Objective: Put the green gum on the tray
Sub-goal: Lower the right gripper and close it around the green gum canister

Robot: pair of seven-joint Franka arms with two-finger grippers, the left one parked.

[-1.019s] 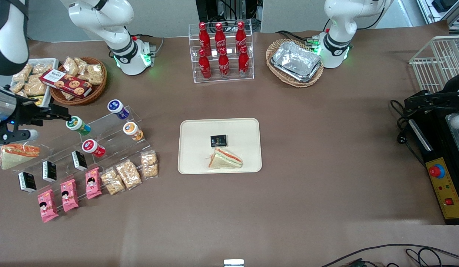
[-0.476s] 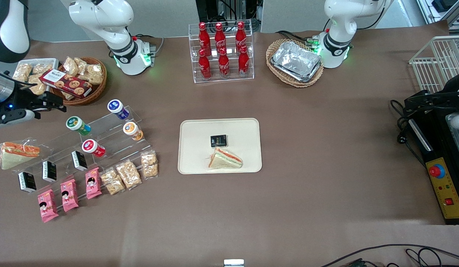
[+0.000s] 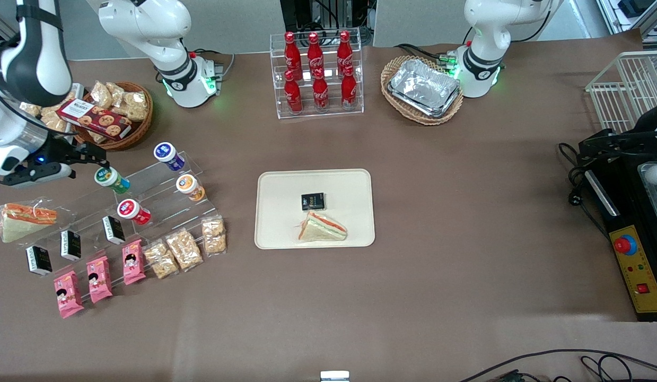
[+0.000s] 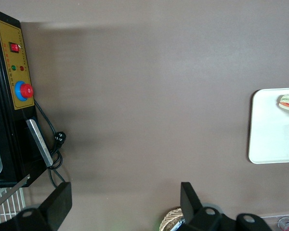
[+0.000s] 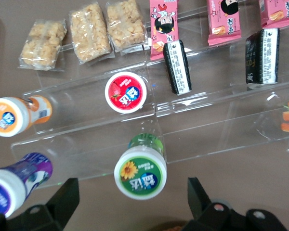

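Observation:
The green gum [image 3: 111, 179] lies tilted on the upper step of a clear acrylic stand [image 3: 148, 196], white lid with green print facing up. In the right wrist view the green gum [image 5: 140, 172] shows just ahead of the fingertips, roughly centred between them and untouched. My right gripper [image 3: 95, 159] hovers by the lid, a little farther from the front camera than the bottle. The gripper [image 5: 132, 199] is open, its black fingers [image 5: 62, 202] wide apart. The cream tray [image 3: 286, 212] lies mid-table, holding a sandwich [image 3: 322, 227] and a black packet [image 3: 313, 201].
On the same stand lie a purple gum [image 3: 168, 155], an orange gum [image 3: 189, 187] and a red gum [image 3: 133, 211], with black packets and snack bags on lower steps. A wicker basket of snacks [image 3: 113, 116] stands close to the gripper. A cola rack [image 3: 317, 74] is farther away.
The gripper drew away from the green gum toward the working arm's end of the table, then came back close to its lid. The gum has not moved.

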